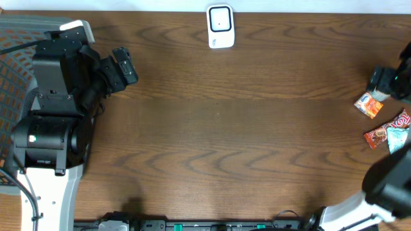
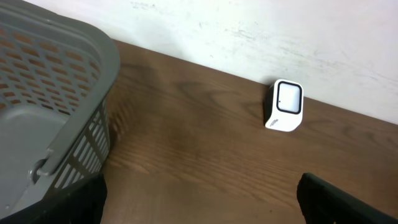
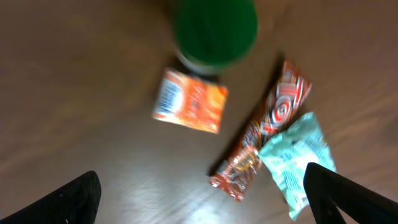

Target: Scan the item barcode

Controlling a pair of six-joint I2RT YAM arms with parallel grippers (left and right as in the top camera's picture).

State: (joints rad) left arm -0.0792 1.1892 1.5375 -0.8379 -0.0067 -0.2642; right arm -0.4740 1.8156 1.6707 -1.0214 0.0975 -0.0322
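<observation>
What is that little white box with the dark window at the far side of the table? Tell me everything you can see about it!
The little white box looks like smooth plastic with rounded corners. Its front has a square window with a dark rim, pale inside, and one side looks dark. It stands upright on the brown wooden table, near the far edge, by the white wall. Only the table touches it; nothing else is close.

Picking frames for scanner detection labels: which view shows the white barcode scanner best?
Left wrist. The white barcode scanner is largest and sharpest there, standing upright with its dark-framed window facing the camera. Overhead shows it smaller, from above, near the top edge of the frame. Right wrist does not show it.
</observation>
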